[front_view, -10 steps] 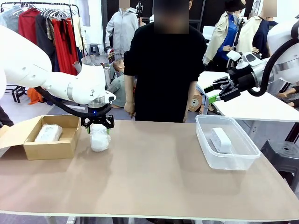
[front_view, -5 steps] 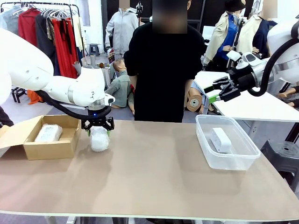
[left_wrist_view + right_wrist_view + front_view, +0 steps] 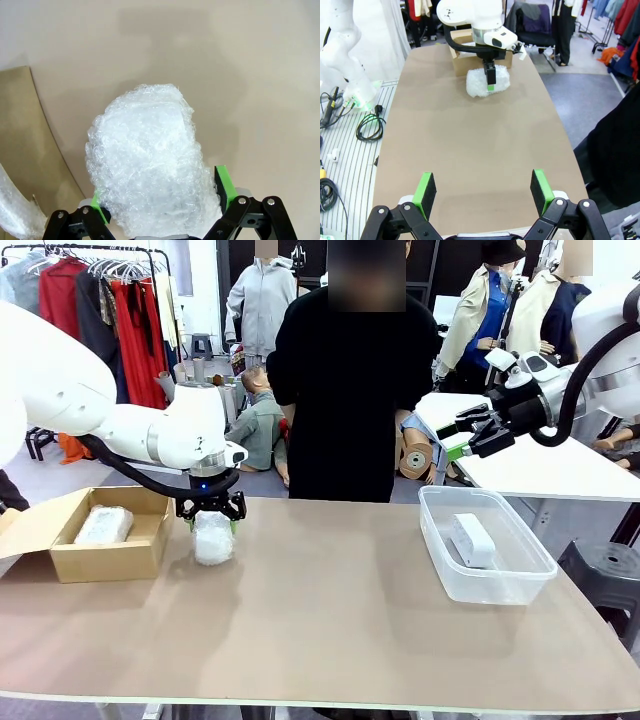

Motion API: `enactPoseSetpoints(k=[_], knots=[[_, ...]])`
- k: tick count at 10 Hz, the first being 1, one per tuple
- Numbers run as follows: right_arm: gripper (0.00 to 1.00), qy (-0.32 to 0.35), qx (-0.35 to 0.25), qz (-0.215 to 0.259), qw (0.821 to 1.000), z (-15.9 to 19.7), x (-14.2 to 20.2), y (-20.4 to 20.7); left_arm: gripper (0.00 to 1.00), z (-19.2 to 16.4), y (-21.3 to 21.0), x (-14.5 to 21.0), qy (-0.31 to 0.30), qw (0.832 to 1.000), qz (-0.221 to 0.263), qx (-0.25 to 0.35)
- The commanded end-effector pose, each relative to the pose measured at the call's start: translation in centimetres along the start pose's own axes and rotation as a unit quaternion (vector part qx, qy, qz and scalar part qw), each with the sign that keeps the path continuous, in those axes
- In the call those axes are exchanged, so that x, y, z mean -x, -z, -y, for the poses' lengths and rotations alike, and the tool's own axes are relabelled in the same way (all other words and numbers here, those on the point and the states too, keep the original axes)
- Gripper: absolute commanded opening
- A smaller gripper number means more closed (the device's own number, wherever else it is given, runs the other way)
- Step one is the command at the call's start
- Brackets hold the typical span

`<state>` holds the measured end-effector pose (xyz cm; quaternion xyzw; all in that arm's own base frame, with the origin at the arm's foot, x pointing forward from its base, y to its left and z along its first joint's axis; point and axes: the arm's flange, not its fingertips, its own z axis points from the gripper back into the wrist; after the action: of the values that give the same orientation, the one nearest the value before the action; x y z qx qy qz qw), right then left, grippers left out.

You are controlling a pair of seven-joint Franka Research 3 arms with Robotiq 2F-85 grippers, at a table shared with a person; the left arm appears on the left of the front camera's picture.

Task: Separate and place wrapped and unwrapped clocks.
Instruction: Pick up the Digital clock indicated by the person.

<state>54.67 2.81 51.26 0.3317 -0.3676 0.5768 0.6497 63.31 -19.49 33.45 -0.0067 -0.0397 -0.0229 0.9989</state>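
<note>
A white bubble-wrap bundle (image 3: 213, 537) rests on the tan table just right of the cardboard box (image 3: 100, 562). My left gripper (image 3: 211, 518) hangs over it, jaws open, one green pad on each side of the bundle (image 3: 150, 160); the pads (image 3: 223, 184) sit close to the wrap. A clear-plastic wrapped bundle (image 3: 103, 525) lies inside the box. The bare white clock (image 3: 472, 538) lies in the clear tub (image 3: 500, 587) at the right. My right gripper (image 3: 470, 435) is raised above and behind the tub, open and empty (image 3: 483, 187), looking across at the left gripper (image 3: 491, 75) and the bundle (image 3: 487, 84).
A person in black (image 3: 350, 390) stands at the far edge, arms down. The box's open flap (image 3: 25, 530) sticks out to the left. Bare table (image 3: 320, 620) spreads between box and tub and toward the near edge.
My left gripper has sunk slightly lower over the bubble-wrap bundle, still open. The right arm has not moved.
</note>
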Motion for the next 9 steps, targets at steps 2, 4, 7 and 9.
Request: enactPoseSetpoints(k=[2, 4, 7, 9], knots=[[1.0, -0.001, 0.0, 0.0, 1.0, -0.04, -0.11, -0.06, 1.0, -0.19, -0.06, -0.05, -0.012, 1.0, 0.002, -0.004], [1.0, -0.001, 0.0, 0.0, 1.0, -0.04, -0.11, -0.06, 1.0, -0.19, -0.06, -0.05, -0.012, 1.0, 0.002, -0.004], [1.0, -0.001, 0.0, 0.0, 1.0, -0.04, -0.11, -0.06, 1.0, -0.19, -0.06, -0.05, -0.012, 1.0, 0.002, -0.004], [1.0, -0.001, 0.0, 0.0, 1.0, -0.04, -0.11, -0.06, 0.9, -0.07, -0.05, 0.08, 0.003, 1.0, 0.0, -0.004]])
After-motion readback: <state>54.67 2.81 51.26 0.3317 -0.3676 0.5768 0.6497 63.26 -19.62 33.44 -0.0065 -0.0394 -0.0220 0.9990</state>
